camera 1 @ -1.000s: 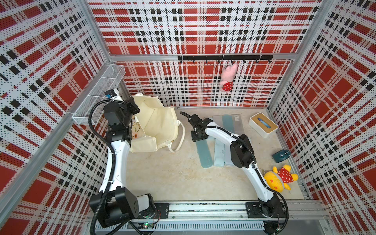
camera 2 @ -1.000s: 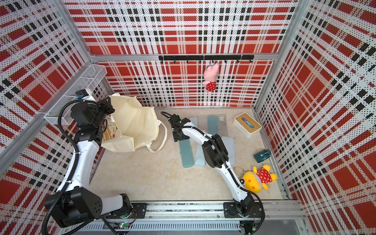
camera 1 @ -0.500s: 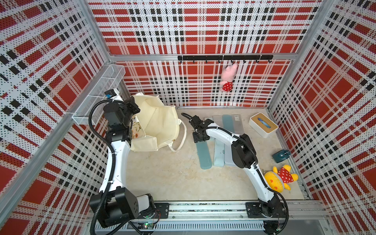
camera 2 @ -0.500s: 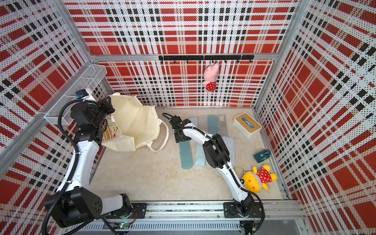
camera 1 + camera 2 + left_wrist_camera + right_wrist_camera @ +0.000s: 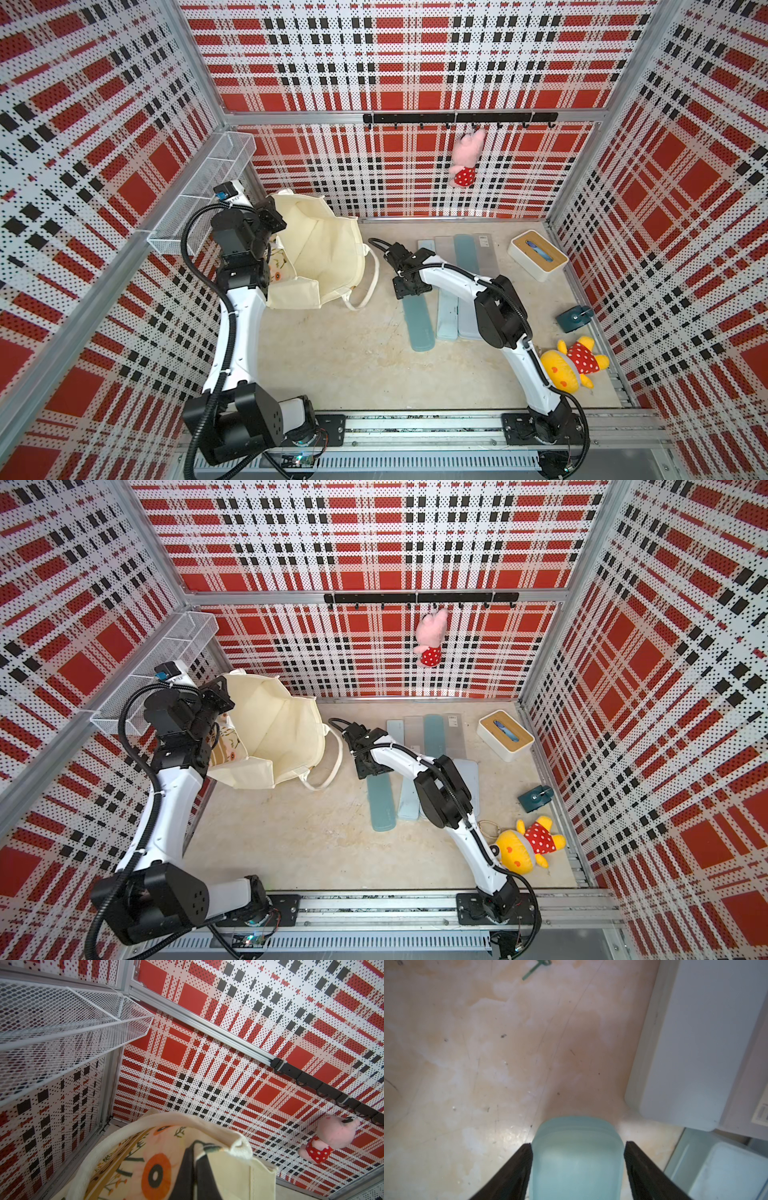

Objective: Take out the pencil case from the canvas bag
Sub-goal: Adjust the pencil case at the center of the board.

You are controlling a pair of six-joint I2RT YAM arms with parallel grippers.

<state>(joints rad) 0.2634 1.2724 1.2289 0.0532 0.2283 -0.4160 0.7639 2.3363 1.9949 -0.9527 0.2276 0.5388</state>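
1. Left arm: rises from the front rail, and the forearm runs to the back-left corner under the mesh basket (image 5: 199,195). The wrist is turned in to the bag's rim.
2. Same as a second ago: arm and bag look unmoved.
3. Left gripper (image 5: 195,1147): fingers together, clamped on the rim of the canvas bag (image 5: 324,253). The bag stands back-left on the table (image 5: 353,353) with its mouth gaping, and one handle loop lies on the table to its right.
4. Pencil case (image 5: 419,324): teal, out of the bag and flat on the table. It lies right of the handle loop, leftmost of several flat cases and just beside a paler one.
5. Right arm: comes up from the front-right rail with its elbow raised over the cases. The forearm reaches left and the wrist points down at the pencil case's far end.
6. The case lies where it did a second ago, and the right arm has barely shifted.
7. Right gripper (image 5: 577,1147): jaws apart, straddling the case's end. One finger (image 5: 527,1153) is against its edge, the other shows a sliver of gap, so there is no grip.
8. Far right: a white box with a wooden lid (image 5: 538,255), and a yellow plush (image 5: 569,365) by the front.
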